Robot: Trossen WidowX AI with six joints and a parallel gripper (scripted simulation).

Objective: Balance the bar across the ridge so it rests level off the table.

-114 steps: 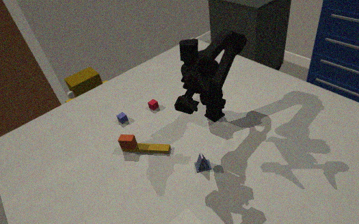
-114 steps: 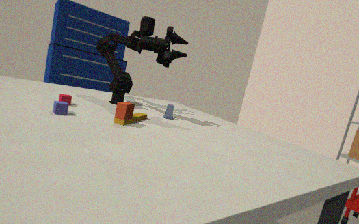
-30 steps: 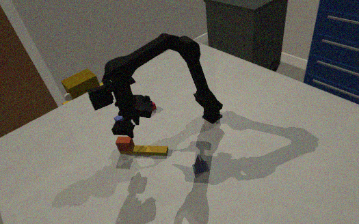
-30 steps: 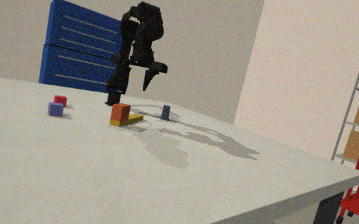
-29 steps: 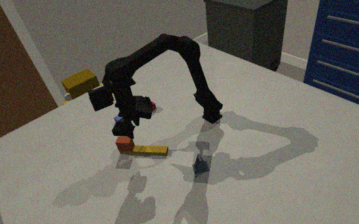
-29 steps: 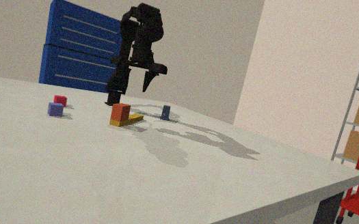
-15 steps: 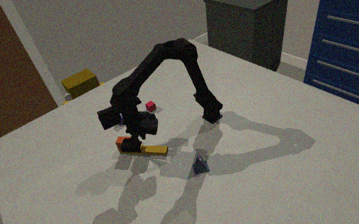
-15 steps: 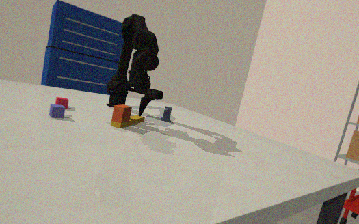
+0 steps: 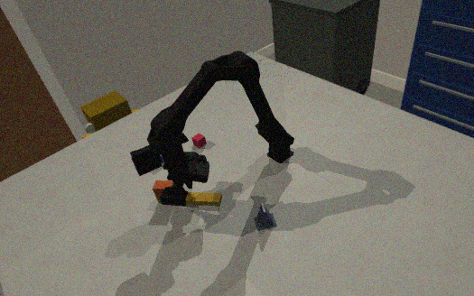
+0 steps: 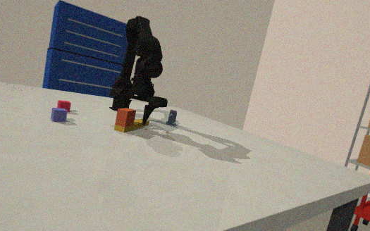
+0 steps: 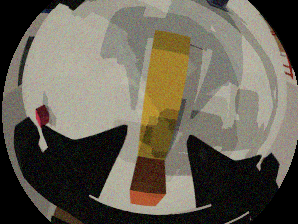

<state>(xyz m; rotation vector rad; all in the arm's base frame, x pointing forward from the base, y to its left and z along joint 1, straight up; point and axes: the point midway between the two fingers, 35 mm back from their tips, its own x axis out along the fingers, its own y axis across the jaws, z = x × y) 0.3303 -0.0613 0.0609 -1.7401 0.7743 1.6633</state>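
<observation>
The bar is a flat yellow plank with an orange block on one end, and it lies on the table. The ridge is a small dark blue-grey wedge standing apart from the bar, beyond its plain end. My gripper is open, pointing down low over the bar. Its fingers are on either side of the plank near the orange block, with gaps showing in the wrist view. In the exterior view the orange block partly hides the fingers.
A red cube stands on the table to the side of the bar. A purple cube stands near it, mostly hidden behind the arm in the top view. The arm's shadows fall across the table around the ridge.
</observation>
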